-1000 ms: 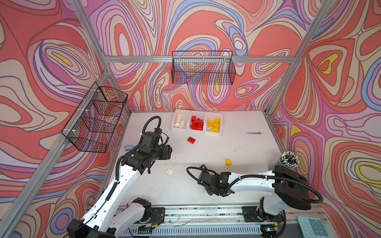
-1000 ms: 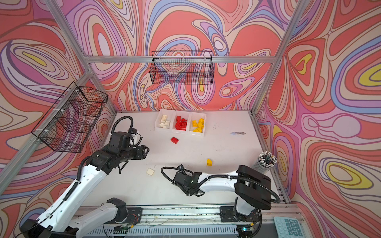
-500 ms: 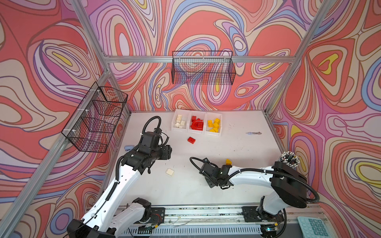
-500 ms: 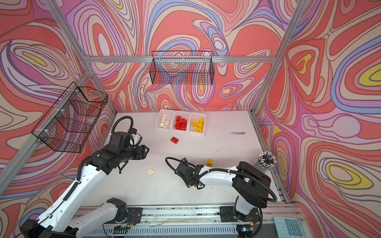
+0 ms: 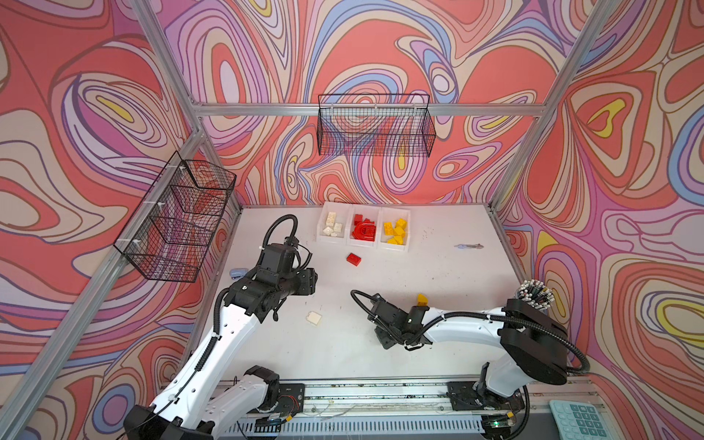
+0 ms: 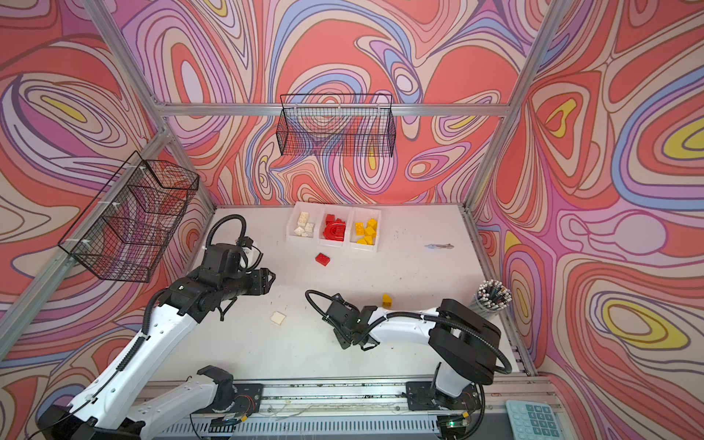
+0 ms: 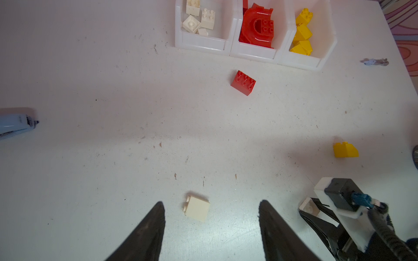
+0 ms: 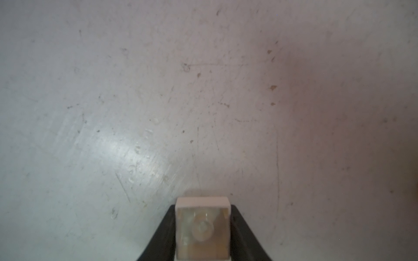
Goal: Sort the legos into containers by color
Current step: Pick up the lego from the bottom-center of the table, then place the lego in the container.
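Right wrist view: the right claw (image 8: 203,210) is clenched on a small white square plastic brick (image 8: 202,230), with a black jaw tight on each flank. A second ago those jaws stood apart.

Finding: the pickup is made. The step now due is judged to be carriage to the leftmost of three joined white plastic bins (image 5: 362,244), at the far centre of the white counter (image 5: 449,274). Whether the brick has cleared the counter cannot be told.

The left claw (image 7: 211,201) hangs released, unchanged, with a flat cream square brick (image 7: 196,208) lying close by. Also outstanding are a red studded block (image 5: 354,259) just near of the bins and a yellow sloped brick (image 5: 421,299) further right. The bins hold white, red and yellow, left to right.

No lettering is legible. A dark mark on the light-blue stapler (image 7: 15,125) is too small to read.
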Robot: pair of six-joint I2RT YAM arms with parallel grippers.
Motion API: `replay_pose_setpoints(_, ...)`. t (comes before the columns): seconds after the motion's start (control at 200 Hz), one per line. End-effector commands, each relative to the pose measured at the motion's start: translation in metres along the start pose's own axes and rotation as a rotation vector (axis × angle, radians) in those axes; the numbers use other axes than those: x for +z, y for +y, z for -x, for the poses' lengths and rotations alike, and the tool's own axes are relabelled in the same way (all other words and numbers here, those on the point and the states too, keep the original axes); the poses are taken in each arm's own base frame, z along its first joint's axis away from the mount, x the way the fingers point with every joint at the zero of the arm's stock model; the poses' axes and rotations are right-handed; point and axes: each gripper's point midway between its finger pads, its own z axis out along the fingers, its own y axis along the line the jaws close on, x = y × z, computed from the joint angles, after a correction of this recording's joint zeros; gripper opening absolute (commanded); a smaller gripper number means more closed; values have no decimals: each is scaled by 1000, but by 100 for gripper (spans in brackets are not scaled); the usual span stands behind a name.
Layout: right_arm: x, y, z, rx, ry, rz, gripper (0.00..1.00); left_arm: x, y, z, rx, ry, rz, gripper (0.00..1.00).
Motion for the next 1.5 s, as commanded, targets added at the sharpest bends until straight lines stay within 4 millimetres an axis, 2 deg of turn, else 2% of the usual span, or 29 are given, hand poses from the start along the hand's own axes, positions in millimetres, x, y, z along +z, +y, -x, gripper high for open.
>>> replay_pose_setpoints(0.0,3,-6,-9,8,27,-16,32,0,4,-3,-4,-1,15,66)
replay_pose_setpoints(0.185,-4,-4,4,3,-6,-19,29,-2,5,-2,-4,-6,20,66)
replay_pose_setpoints(0.391,-13,-4,41,17,-65,-1,29,-9,8,2,-8,-43,29,66)
replay_pose_setpoints(0.521,-18,-3,80,57,-130,55,28,-20,12,7,-17,-101,44,66)
replay_pose_setpoints(0.761,-29,-14,176,147,-261,191,28,-46,19,17,-34,-249,52,66)
replay_pose_setpoints(0.786,-20,-15,181,153,-251,201,27,-49,20,18,-36,-260,54,66)
replay_pose_setpoints(0.891,-18,-25,216,183,-274,266,26,-56,21,19,-40,-291,52,66)
replay_pose_setpoints(1.006,-21,-36,257,208,-313,338,26,-57,19,19,-44,-301,41,66)
replay_pose_setpoints(1.132,-11,-51,295,232,-324,393,26,-54,16,19,-43,-287,26,66)
replay_pose_setpoints(1.247,-9,-56,331,251,-357,474,26,-53,15,18,-43,-282,20,66)
replay_pose_setpoints(1.497,-2,-64,384,278,-435,587,26,-51,11,18,-43,-275,-2,66)
